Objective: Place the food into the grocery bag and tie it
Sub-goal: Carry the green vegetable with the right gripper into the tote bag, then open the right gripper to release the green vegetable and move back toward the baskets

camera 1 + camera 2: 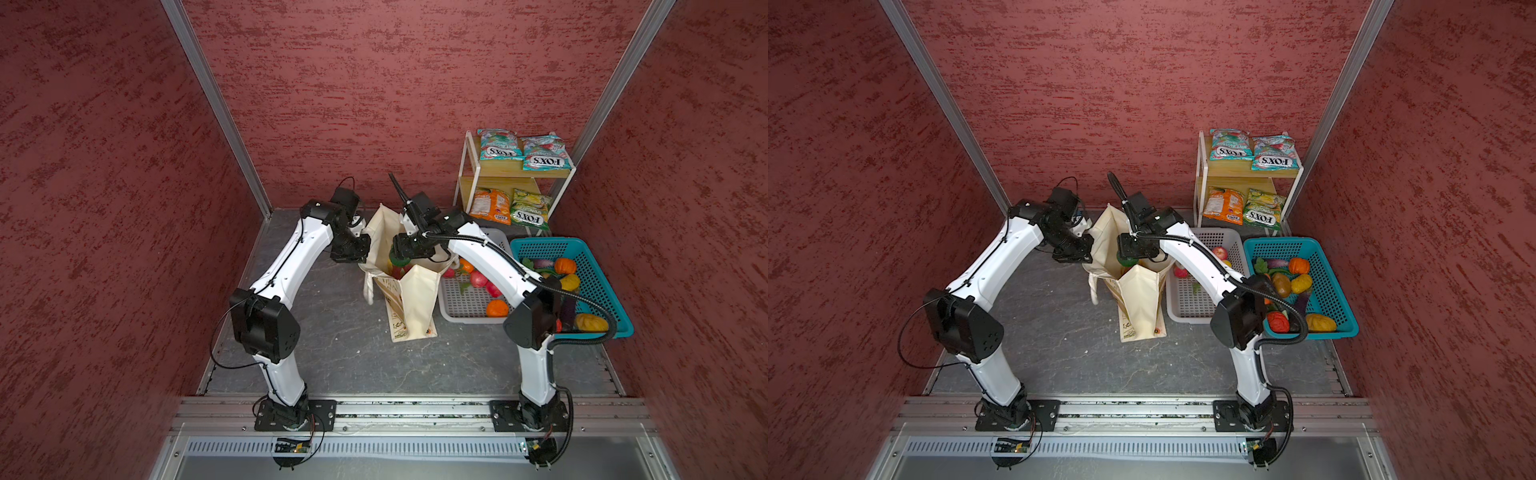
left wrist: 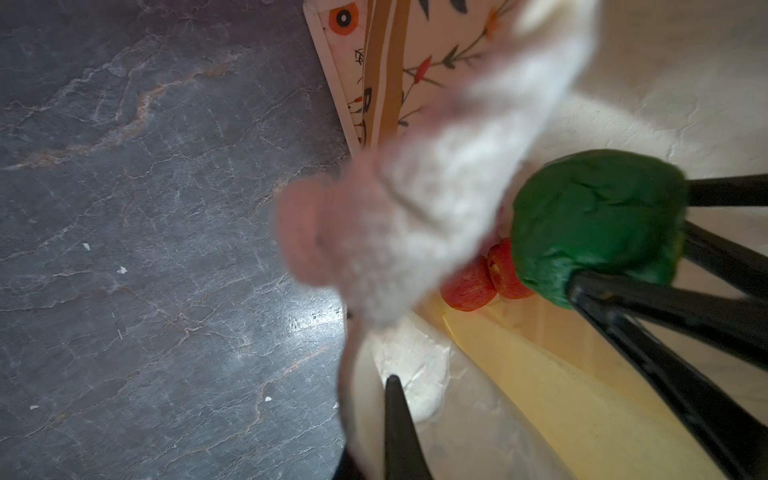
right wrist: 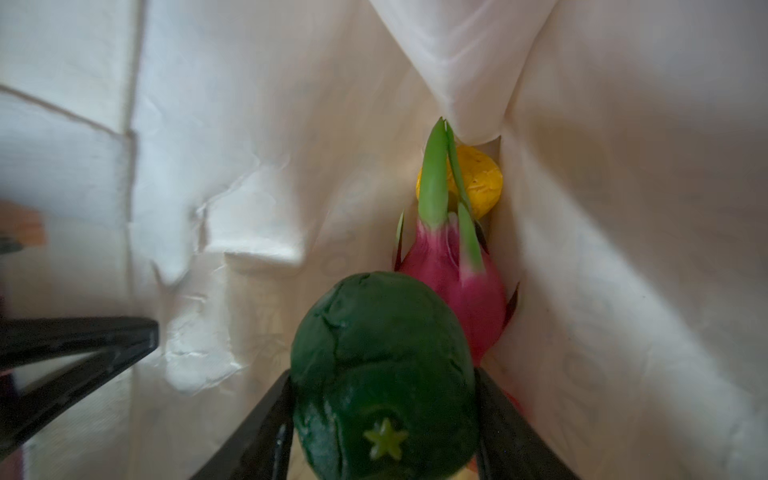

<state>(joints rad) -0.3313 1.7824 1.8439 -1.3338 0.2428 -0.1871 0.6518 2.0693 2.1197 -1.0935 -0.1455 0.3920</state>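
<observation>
Dark green rounded vegetable [image 3: 382, 374] is clamped in the right jaws: part open, one finger tight on each side of it. Those jaws sit in the mouth of the cream canvas tote bag [image 1: 415, 299] with floral print, so the veg is inside the rim.

Straight past the right jaws, deeper in the bag, is a pink dragon fruit with green tips [image 3: 453, 291]. Beyond that is a yellow fruit [image 3: 484, 183], partly hidden.

Left jaws are fully closed, pinching bunched rim cloth just beside the right jaws. The wrist view there is blurred.

Bag stands upright on the dark stone-look bench [image 1: 332, 332].

Two teal-and-red FOX'S packets [image 1: 498, 145] [image 1: 544, 153] lie on top of a wood-and-white shelf rack [image 1: 494, 183], well apart from both jaws, behind the right ones.
</observation>
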